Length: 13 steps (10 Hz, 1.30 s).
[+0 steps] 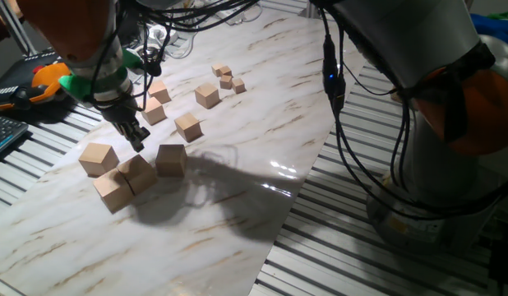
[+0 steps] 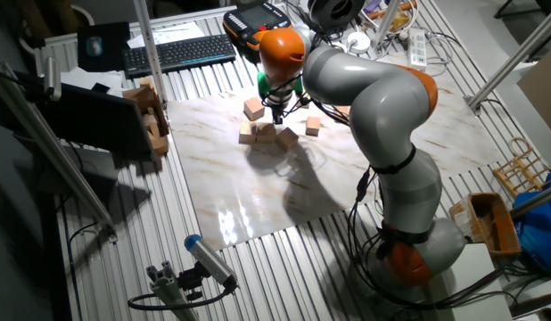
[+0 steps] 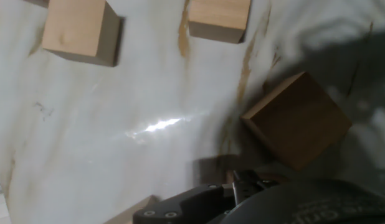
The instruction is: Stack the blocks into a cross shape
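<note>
Four large tan blocks lie near the left end of the marble board. One block [image 1: 98, 158] sits apart at the left. Two blocks [image 1: 114, 191] [image 1: 137, 173] touch each other, and another block [image 1: 171, 159] lies just to their right. My gripper [image 1: 136, 140] hangs well above the board behind this group, between the left block and the right one. Its dark fingers are shut together with nothing in them. The hand view shows two lit blocks [image 3: 80, 31] [image 3: 218, 18] at the top and a shadowed block [image 3: 296, 119] at the right. In the other fixed view the gripper [image 2: 277, 116] stands over the cluster [image 2: 267, 132].
Medium wooden cubes [image 1: 187, 126] [image 1: 207, 96] [image 1: 154, 111] lie behind the gripper, and tiny cubes [image 1: 227, 78] sit further back. A keyboard [image 1: 1, 131] and an orange pendant [image 1: 48, 78] lie off the board's left edge. Slatted metal table surrounds the board [image 1: 262, 156].
</note>
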Motion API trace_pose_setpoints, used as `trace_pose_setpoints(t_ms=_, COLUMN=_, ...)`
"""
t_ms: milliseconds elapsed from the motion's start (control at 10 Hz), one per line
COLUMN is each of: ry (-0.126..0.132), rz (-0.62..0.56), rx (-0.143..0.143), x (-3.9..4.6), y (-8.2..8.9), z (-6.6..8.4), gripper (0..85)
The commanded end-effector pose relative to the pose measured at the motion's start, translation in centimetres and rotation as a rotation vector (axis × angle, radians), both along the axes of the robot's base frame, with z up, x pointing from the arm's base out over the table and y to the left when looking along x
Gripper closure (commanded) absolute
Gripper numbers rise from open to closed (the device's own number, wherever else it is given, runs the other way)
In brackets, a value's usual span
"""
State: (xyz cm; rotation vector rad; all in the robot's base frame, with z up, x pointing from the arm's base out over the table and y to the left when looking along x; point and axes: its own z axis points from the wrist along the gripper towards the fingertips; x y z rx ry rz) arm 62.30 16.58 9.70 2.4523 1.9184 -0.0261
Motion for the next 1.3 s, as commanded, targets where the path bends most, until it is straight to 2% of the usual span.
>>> trace_pose_setpoints(t_ms=0, ry=-0.004, rz=0.005, rx=0.015, x=-0.05, y=0.4, z=0.1, gripper=85.0)
trace_pose_setpoints(t_ms=200, ry=-0.035, rz=0.012, rx=0.051, x=-0.49, y=1.6, z=0.1, gripper=85.0)
trace_pose_setpoints(t_ms=300, ry=-0.055, rz=0.017, rx=0.057, x=-0.63, y=2.5, z=0.0, gripper=85.0)
trace_pose_setpoints(t_ms=500, ry=-0.062, rz=0.004, rx=0.078, x=-0.52, y=3.9, z=0.7, gripper=85.0)
trace_pose_setpoints(t_ms=600, ry=-0.055, rz=0.001, rx=0.088, x=-0.33, y=4.5, z=1.2, gripper=85.0)
trace_pose_setpoints(t_ms=800, ry=-0.053, rz=-0.001, rx=0.091, x=-0.1, y=6.1, z=1.4, gripper=85.0)
trace_pose_setpoints(t_ms=900, ry=-0.061, rz=0.012, rx=0.075, x=-0.26, y=7.0, z=1.2, gripper=85.0)
trace_pose_setpoints(t_ms=1000, ry=-0.073, rz=0.018, rx=0.072, x=-0.5, y=7.7, z=1.0, gripper=85.0)
trace_pose_setpoints(t_ms=1200, ry=-0.084, rz=0.013, rx=0.081, x=-0.46, y=8.8, z=0.9, gripper=85.0)
